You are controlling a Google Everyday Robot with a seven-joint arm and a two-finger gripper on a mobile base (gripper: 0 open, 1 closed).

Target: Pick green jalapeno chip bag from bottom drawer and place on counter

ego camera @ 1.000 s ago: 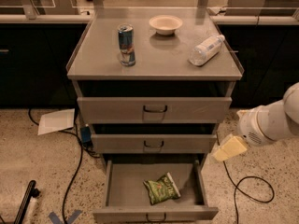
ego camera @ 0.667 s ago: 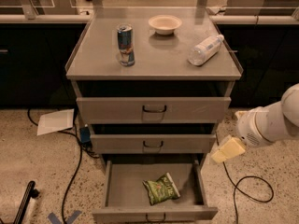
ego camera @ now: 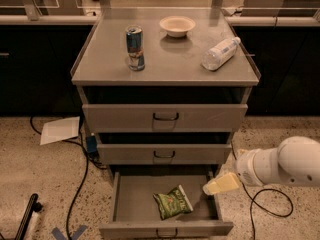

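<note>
Camera view: the gripper [ego camera: 221, 184] has come down and to the left over the last second. It hung beside the cabinet level with the middle drawer and now sits low, over the right wall of the open bottom drawer [ego camera: 134, 199]. Whether it is spread or closed cannot be told from here. The white arm [ego camera: 285, 162] reaches in from the right behind it.

The bag [ego camera: 172, 202] has not moved. It lies flat on the drawer floor, a little right of centre, near the gripper but apart from it, and nothing holds it.

The worktop [ego camera: 170, 59] is as before: a can [ego camera: 135, 48] at the left, a bowl [ego camera: 177, 26] at the back, a bottle [ego camera: 220, 53] on its side at the right, with bare space at the front.

The move looks like the approach to the grasp, so the pick is likely under way but the bag not yet taken
</note>
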